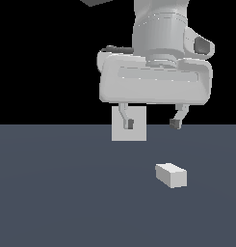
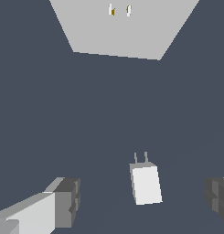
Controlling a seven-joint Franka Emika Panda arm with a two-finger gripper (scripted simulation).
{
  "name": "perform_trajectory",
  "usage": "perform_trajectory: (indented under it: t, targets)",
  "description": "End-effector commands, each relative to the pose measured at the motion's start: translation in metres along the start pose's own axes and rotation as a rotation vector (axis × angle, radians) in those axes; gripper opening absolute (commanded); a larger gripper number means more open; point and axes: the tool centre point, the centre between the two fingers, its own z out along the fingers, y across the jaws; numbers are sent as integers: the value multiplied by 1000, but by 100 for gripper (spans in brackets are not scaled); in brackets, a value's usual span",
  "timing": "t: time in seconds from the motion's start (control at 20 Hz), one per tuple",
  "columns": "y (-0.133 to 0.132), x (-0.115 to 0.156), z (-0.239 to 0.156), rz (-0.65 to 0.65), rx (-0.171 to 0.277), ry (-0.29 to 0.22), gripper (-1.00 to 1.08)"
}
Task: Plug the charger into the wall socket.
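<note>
The charger (image 1: 171, 174) is a small white block lying on the dark floor, nearer the camera than the gripper. In the wrist view the charger (image 2: 146, 183) shows two thin prongs pointing toward the wall socket (image 2: 122, 32). The wall socket (image 1: 137, 130) is a flat upright white plate standing behind the gripper, partly covered by one finger. My gripper (image 1: 151, 123) hangs open above the floor, higher than the charger, with nothing between its fingers. Seen from the wrist, the gripper (image 2: 143, 201) has its fingers spread on either side of the charger.
A flat dark grey floor (image 1: 66, 193) spreads around both things, with black background behind it. A dark shape (image 1: 96, 2) shows at the exterior view's upper edge.
</note>
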Motion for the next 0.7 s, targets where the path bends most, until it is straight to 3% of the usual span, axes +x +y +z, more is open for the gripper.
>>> perform_trajectory:
  t: [0.0, 0.65]
  targets:
    - [5, -8, 7, -24, 3, 22, 100]
    - [20, -27, 31, -95, 18, 83, 100]
